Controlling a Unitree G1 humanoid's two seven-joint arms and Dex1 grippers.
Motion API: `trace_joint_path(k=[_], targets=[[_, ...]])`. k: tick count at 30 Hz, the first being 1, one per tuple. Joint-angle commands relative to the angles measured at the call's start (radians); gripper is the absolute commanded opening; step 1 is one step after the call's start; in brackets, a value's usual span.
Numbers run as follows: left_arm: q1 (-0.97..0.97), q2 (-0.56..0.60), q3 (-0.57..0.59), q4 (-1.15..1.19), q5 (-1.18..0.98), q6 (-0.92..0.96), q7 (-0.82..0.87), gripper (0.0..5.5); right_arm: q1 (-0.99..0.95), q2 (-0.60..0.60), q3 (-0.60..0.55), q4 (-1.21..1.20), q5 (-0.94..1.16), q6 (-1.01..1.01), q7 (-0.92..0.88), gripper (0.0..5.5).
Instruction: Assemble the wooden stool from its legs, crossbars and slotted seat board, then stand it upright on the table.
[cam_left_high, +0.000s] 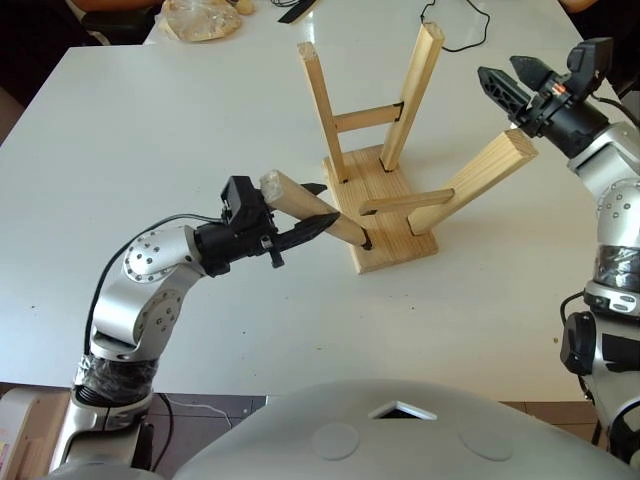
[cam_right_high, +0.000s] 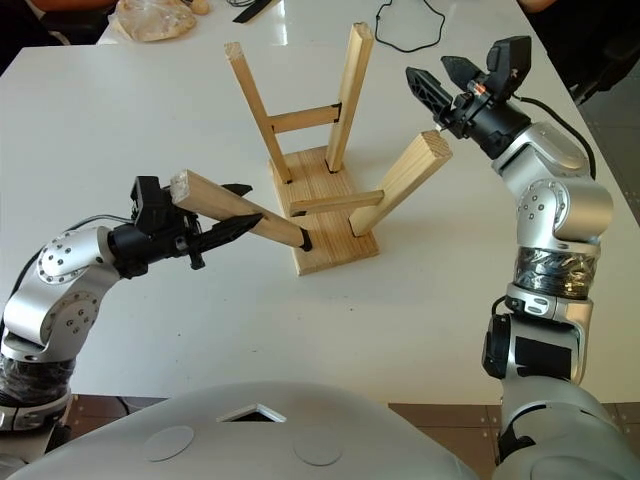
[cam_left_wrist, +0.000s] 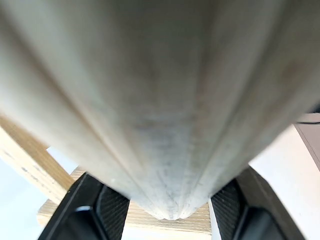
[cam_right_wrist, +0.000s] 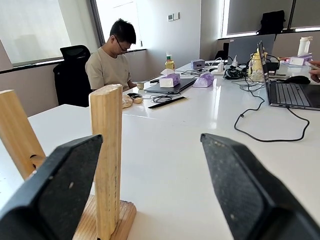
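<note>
Two far legs (cam_left_high: 322, 110) stand upright in the seat board (cam_left_high: 395, 243), which lies flat on the table (cam_left_high: 150, 150), and a crossbar (cam_left_high: 365, 120) joins them. The left tool (cam_left_high: 328, 205) is clamped around the near-left leg (cam_left_high: 350, 232), which leans left from the board. The right tool (cam_left_high: 498, 68) hangs spread open just above the right-leaning leg (cam_left_high: 480, 180).

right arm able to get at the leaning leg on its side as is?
Probably yes. The right gripper is open and close to the free end of the leaning leg, with nothing between them. The left gripper is clamped on the other leg, across the seat board, out of the way.
</note>
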Motion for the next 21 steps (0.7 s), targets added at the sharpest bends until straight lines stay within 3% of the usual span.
trace_joint_path(k=[1, 11, 19, 21], targets=[[-0.043, 0.081, -0.002, 0.109, 0.059, 0.052, -0.049, 2.04, -0.012, 0.029, -0.014, -0.063, 0.017, 0.002, -0.029, 3.62], [-0.204, 0.130, -0.035, 0.240, 0.061, 0.105, -0.123, 2.04, -0.129, 0.072, -0.017, -0.321, 0.157, 0.070, -0.092, 3.62], [-0.330, 0.134, -0.111, 0.345, 0.105, 0.133, -0.176, 2.04, -0.161, 0.168, 0.183, -0.580, 0.221, 0.157, -0.208, 3.62], [-0.359, 0.128, -0.135, 0.366, 0.120, 0.127, -0.183, 2.04, -0.139, 0.193, 0.235, -0.605, 0.199, 0.169, -0.239, 3.35]])
